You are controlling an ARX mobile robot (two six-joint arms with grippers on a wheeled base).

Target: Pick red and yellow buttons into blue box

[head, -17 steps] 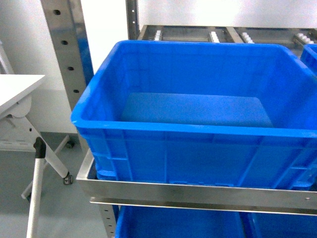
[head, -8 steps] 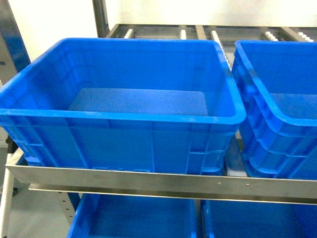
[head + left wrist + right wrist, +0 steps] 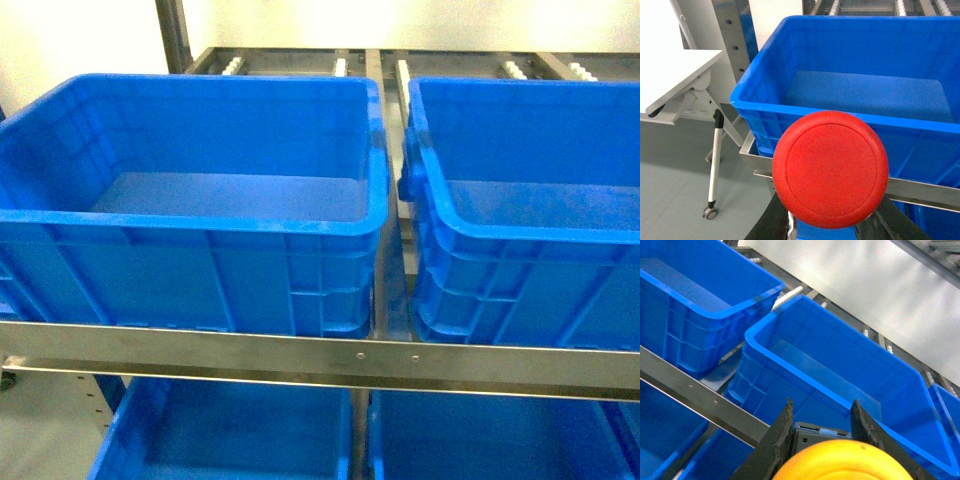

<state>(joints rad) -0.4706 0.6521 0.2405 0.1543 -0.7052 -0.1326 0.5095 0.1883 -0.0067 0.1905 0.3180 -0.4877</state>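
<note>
Head view now squared on two blue boxes after panning right; red button clamped in left claw, yellow button in right claw, both ready for dropping.

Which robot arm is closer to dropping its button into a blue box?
Probably the right. The left gripper holds the red button just before the blue box, near its rim. The right gripper with the yellow button is about to open.
</note>
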